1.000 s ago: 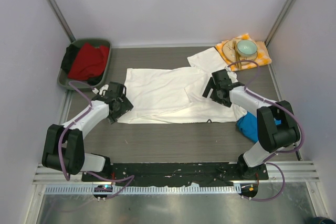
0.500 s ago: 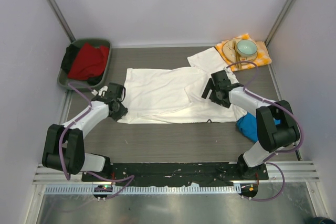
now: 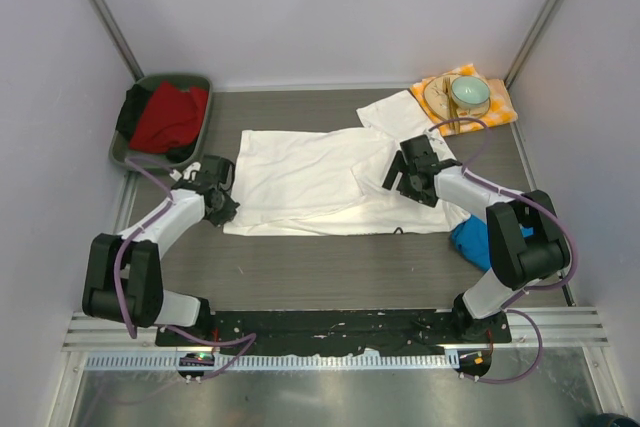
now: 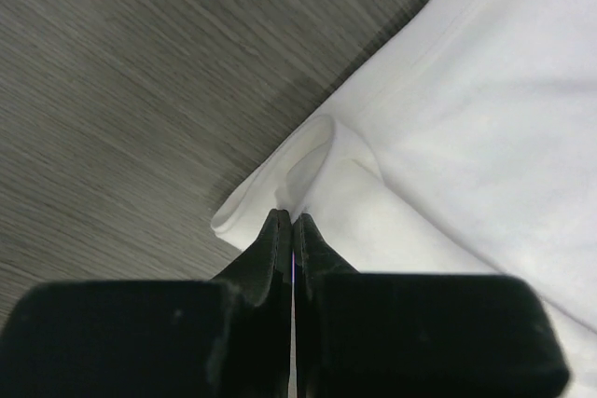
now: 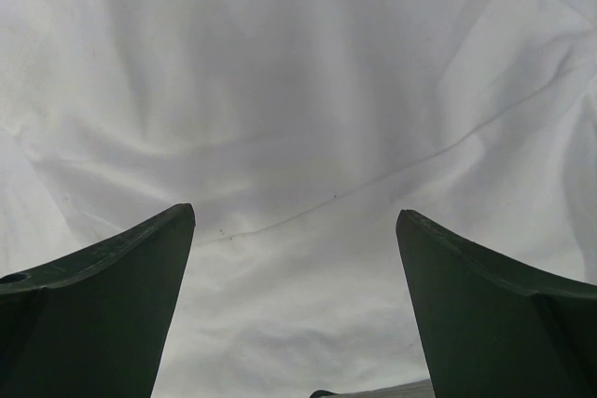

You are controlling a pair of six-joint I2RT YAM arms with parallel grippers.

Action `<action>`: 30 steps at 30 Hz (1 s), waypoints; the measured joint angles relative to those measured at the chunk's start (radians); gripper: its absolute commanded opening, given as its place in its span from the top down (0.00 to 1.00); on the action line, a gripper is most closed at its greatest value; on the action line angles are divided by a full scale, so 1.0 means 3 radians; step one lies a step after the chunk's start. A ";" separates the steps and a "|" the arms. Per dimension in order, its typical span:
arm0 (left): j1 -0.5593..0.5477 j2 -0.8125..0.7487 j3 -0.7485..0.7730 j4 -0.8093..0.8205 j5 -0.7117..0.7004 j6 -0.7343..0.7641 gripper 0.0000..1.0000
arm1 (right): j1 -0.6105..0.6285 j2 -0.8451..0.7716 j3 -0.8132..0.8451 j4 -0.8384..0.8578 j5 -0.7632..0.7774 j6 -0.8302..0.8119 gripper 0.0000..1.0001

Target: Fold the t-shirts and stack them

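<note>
The white t-shirt (image 3: 310,182) lies spread across the middle of the table, with only plain white cloth showing. My left gripper (image 3: 226,205) is at its left edge, shut on a pinched-up fold of the hem (image 4: 322,151) beside the shirt's corner (image 4: 224,221); the left gripper (image 4: 291,221) has its jaws pressed together. My right gripper (image 3: 400,175) hovers open over the shirt's right part, and its fingers (image 5: 112,277) stand wide apart above smooth cloth (image 5: 298,90). The blue t-shirt (image 3: 466,240) lies bunched under the right arm, mostly hidden.
A green bin (image 3: 128,152) at the back left holds red and black cloth. At the back right an orange checked napkin (image 3: 500,107) carries a plate and a pale green bowl (image 3: 469,93). Walls close in the left and right sides.
The left gripper has closed on the shirt's left hem and shifted slightly away from me. The right gripper has barely moved and stays open.
</note>
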 measured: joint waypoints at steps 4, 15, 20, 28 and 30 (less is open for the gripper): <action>0.0036 0.0175 0.0211 0.0004 0.0003 0.0000 1.00 | 0.0024 0.0000 0.0000 0.0000 -0.0006 0.0000 0.04; 0.0051 0.0712 0.0635 0.0125 0.0070 -0.0027 1.00 | 0.0051 0.0001 -0.0083 0.0029 -0.0018 -0.0009 0.04; 0.0116 0.0889 0.0684 0.0160 0.0103 -0.0079 1.00 | 0.0058 0.0001 -0.0116 0.0031 -0.0019 -0.0024 0.04; 0.0351 0.0907 0.0694 0.0220 0.0212 -0.0163 0.81 | 0.0078 0.0001 -0.0127 0.0051 -0.0019 -0.0028 0.04; 0.0389 0.0907 0.0694 0.0257 0.0229 -0.0175 0.37 | 0.0090 0.0001 -0.0127 0.0055 -0.0019 -0.0028 0.04</action>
